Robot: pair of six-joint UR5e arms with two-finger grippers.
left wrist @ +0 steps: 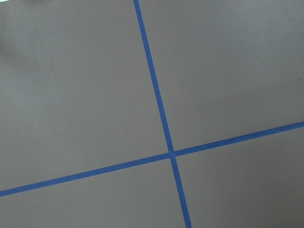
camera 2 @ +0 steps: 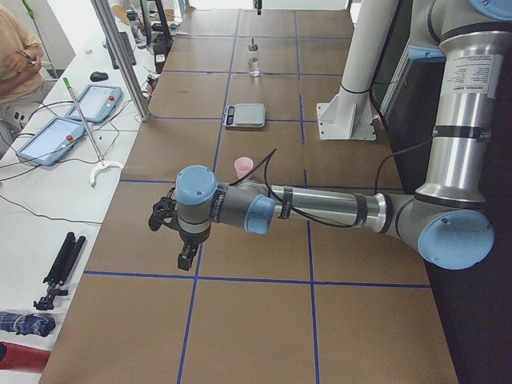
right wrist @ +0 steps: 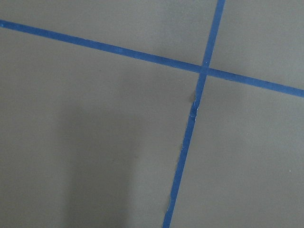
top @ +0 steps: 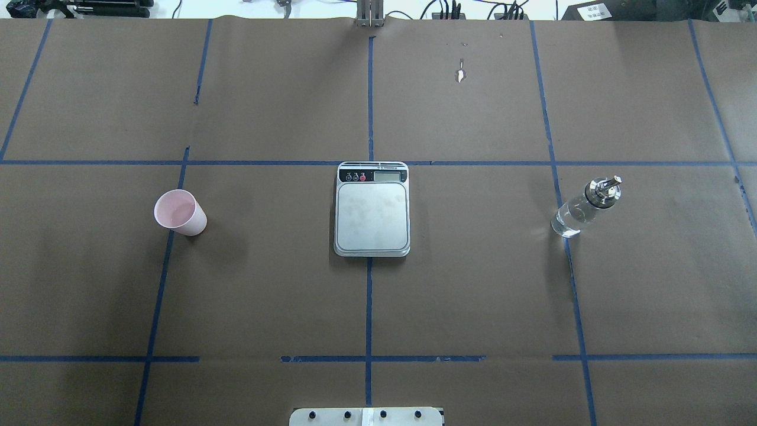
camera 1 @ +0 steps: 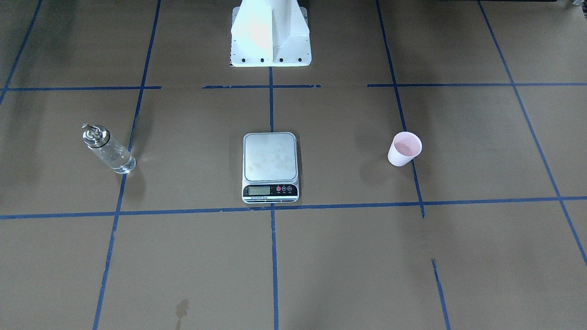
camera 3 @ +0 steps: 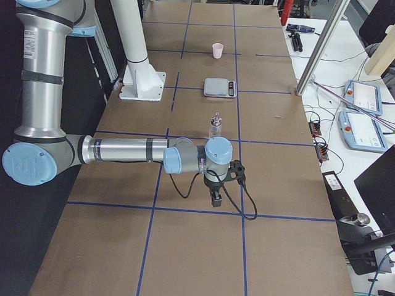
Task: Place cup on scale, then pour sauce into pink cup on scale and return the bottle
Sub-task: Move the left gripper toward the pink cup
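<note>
Cup [top: 180, 213] is set upright on the table [top: 473, 296], on the robot's left side, well apart from the scale [top: 372, 213]. It is not yet on the platform. Nothing is seen inside it; the inner wall looks bare pink.

The scale is laid flat at the centre, across a line of blue tape [top: 368, 307], with its display edge turned away from the robot. Nothing is carried on the platform. The centre spot is probably chosen so that both arms can reach it.

The bottle [top: 582, 210] is stood on the robot's right side, well apart from the scale, metal cap and spout on top. Clear sauce [top: 571, 220] is seen through the glass; the fill level cannot be judged. Cup left, bottle right: one item is likely meant for each arm.

The left gripper [camera 2: 186, 258] is hung fingers-down over bare table, near the table's left end and away from the cup. Nothing is held. Whether it is apart or together cannot be told; it is caught in a side view only, and only tape and paper are shown by its wrist camera.

The right gripper [camera 3: 216, 197] is hung the same way toward the right end, near the bottle but not touching it. Its state cannot be told either.

The task is judged not yet begun; the cup move comes first.
</note>
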